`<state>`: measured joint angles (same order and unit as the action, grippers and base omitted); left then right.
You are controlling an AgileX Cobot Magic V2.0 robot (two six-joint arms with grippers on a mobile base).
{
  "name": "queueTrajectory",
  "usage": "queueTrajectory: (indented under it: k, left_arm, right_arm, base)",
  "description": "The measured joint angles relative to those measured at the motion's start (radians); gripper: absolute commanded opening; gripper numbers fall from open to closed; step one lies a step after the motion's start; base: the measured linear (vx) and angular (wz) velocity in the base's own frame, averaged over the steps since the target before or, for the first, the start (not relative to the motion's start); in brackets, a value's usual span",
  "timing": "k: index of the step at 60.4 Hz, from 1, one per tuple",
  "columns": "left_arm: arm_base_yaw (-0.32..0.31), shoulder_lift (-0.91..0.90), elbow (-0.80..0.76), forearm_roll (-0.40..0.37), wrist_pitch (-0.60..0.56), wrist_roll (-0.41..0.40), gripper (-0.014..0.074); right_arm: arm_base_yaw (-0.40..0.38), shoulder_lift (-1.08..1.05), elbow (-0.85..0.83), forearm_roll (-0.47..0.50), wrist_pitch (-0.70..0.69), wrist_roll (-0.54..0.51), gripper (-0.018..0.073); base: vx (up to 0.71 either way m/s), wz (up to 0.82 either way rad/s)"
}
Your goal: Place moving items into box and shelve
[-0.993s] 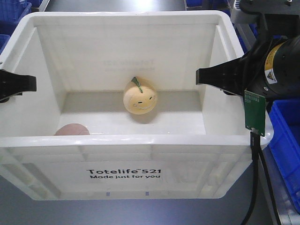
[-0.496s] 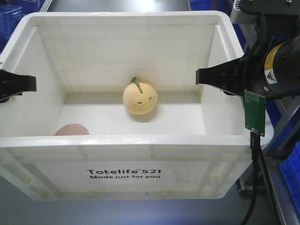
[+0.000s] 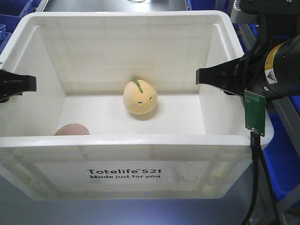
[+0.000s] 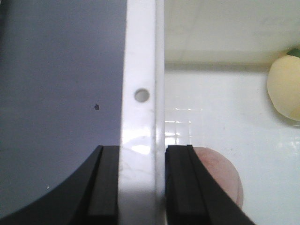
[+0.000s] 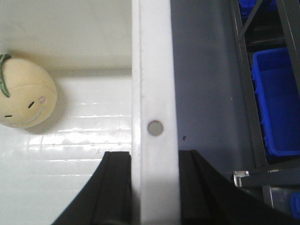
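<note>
One yellow-orange toy [image 3: 139, 97] lies mid-floor toward the far wall of the box [image 3: 124, 154] in my front view; the pinkish-brown toy [image 3: 71, 129] sits in its near left corner. Left wrist: my left gripper [image 4: 141, 161] pinches the left rim. Right wrist: my right gripper [image 5: 154, 164] pinches the right rim.

Left arm [image 3: 14, 84] and right arm [image 3: 279, 65] jaws pinch opposite box [image 3: 122, 157] walls.

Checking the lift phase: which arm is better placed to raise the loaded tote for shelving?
Neither alone: the left gripper is shut on the left rim of the box, the right gripper on the right rim, so both should lift together. The yellow toy and pink toy lie inside.
</note>
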<state>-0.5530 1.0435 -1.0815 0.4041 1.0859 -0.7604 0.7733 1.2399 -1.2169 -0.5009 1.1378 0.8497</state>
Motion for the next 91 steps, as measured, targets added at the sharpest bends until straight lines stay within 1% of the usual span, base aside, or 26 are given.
queueTrajectory:
  k: [66, 91]
  left_arm:
    - [0.0, 0.0, 0.0, 0.0, 0.0, 0.0, 0.0146]
    - [0.0, 0.0, 0.0, 0.0, -0.005, 0.0, 0.0146]
  right_arm:
    - [0.0, 0.0, 0.0, 0.0, 0.0, 0.0, 0.0049]
    - [0.0, 0.0, 0.0, 0.0, 0.0, 0.0, 0.0049]
  base:
    - [0.35, 0.04]
    - [0.31, 0.21]
